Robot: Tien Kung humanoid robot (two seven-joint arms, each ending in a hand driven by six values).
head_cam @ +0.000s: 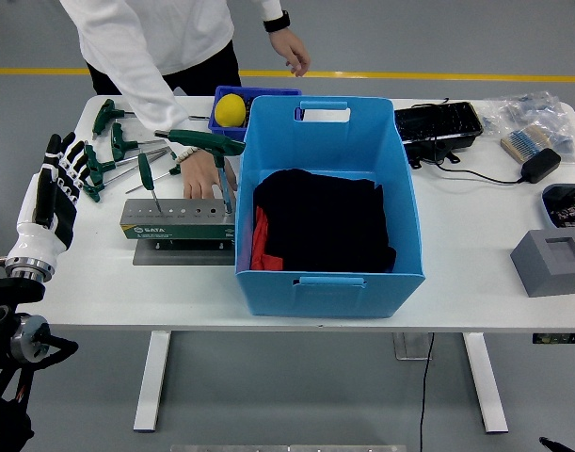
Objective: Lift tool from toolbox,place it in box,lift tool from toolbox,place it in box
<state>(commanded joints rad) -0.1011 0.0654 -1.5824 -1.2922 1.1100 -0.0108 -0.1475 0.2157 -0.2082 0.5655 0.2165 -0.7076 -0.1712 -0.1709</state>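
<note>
A grey tool stand sits left of the big blue box. A green T-handle wrench stands in the stand's right end, and a smaller one in its left end. More green-handled wrenches lie loose behind the stand. A person in a white sleeve leans over the table, one hand resting on the stand beside the tall wrench. My left hand hovers at the table's left edge, fingers spread and empty. The box holds black and red cloth.
A small blue bin with a yellow ball sits behind the box. A black bin, cable and charger, bagged parts and a grey block occupy the right side.
</note>
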